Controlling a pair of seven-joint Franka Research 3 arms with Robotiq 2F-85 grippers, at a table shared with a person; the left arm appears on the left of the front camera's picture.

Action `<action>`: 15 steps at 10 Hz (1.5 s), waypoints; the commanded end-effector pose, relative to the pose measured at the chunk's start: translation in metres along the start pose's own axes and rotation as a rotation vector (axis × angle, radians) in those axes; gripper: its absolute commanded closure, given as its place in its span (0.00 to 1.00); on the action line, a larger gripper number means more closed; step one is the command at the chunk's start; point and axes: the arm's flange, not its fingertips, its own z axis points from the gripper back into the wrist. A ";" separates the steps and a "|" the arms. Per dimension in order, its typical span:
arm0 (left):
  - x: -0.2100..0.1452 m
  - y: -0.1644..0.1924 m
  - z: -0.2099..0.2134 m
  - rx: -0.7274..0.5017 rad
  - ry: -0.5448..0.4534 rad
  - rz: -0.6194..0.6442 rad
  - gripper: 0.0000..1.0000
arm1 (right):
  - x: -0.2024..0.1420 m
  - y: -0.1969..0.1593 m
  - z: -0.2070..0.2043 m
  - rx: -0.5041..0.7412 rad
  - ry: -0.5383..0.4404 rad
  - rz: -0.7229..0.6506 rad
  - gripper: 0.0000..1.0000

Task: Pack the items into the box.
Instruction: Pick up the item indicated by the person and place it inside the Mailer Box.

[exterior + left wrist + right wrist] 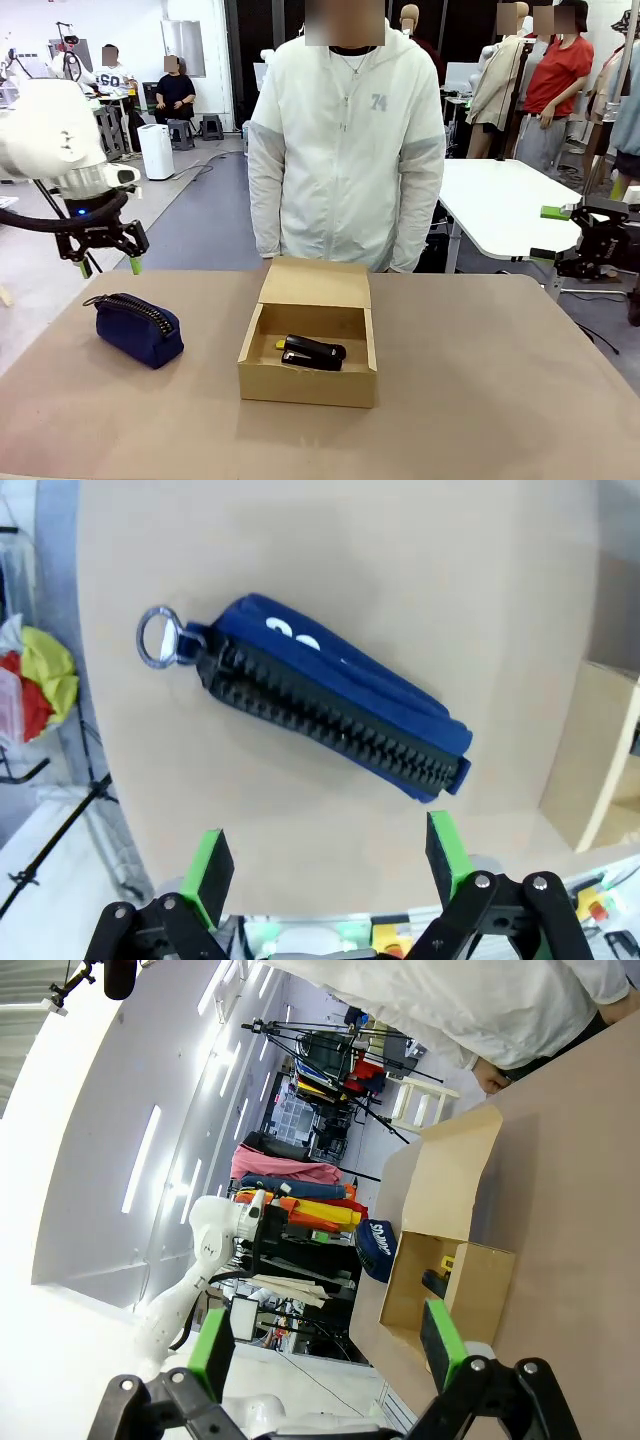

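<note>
Cardboard box [305, 385] at the middle of the brown table [500, 400], its lid flap [315, 283] folded back toward the person [345, 150] standing at the far side. Inside, on the box floor, lies a black stapler [313, 352]; a sliver of yellow at its left end belongs to the knife [280, 344], most of which is hidden behind the stapler.

The blue pouch [140, 328] lies outside the box, on the table well to the box's left, with its black zipper [140, 311] uppermost. In the left wrist view the pouch [330, 705] lies slantwise, a metal ring [158, 638] at one end and a corner of the box [600, 760] at the picture's right edge.

Left gripper [110, 266] hangs in the air above the table's far left edge, behind and above the pouch and not touching it; its green-padded fingers [212, 865] are spread wide with nothing between them. Right gripper [549, 233] is off the table's far right side, well apart from the box, fingers [440, 1340] likewise spread wide and holding nothing
</note>
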 end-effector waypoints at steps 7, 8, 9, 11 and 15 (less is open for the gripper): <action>0.017 0.012 -0.031 0.172 -0.068 -1.249 0.00 | -0.001 0.003 0.001 0.010 0.005 0.003 0.00; 0.011 0.015 -0.032 0.077 -0.126 -1.460 0.00 | -0.001 0.003 0.001 0.010 0.005 0.003 0.00; 0.006 0.017 -0.034 -0.025 -0.185 -1.674 0.00 | -0.001 0.003 0.001 0.010 0.005 0.003 0.00; 0.001 0.018 -0.041 -0.136 -0.094 -2.150 0.00 | -0.001 0.003 0.001 0.010 0.005 0.003 0.00; 0.000 0.033 -0.042 -0.237 0.039 -2.264 0.00 | -0.001 0.003 0.001 0.010 0.005 0.003 0.00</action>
